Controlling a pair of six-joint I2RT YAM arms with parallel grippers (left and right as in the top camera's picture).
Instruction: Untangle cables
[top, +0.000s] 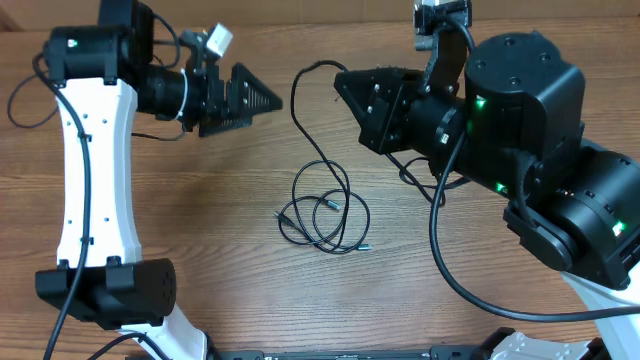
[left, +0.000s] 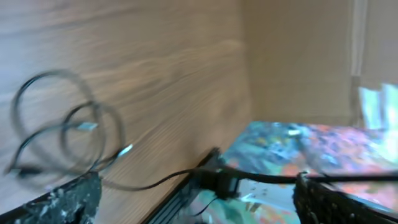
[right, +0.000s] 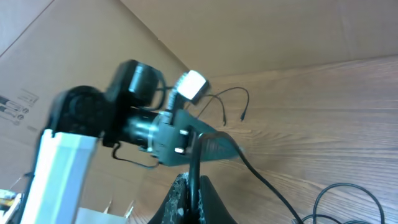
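Overhead, the cables (top: 322, 215) lie in a loose, tangled coil in the middle of the worktop (top: 230, 270). One strand climbs from the coil to the right pincer (top: 340, 82), which is clamped tight on it just up and right of the coil. Up and left of the coil, the left pincer (top: 268, 98) hangs gaping wide, holding nothing.

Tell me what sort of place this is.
Probably a robotics lab or test bench: a white robot arm at a wooden table, loose cables laid out, plain cardboard behind.
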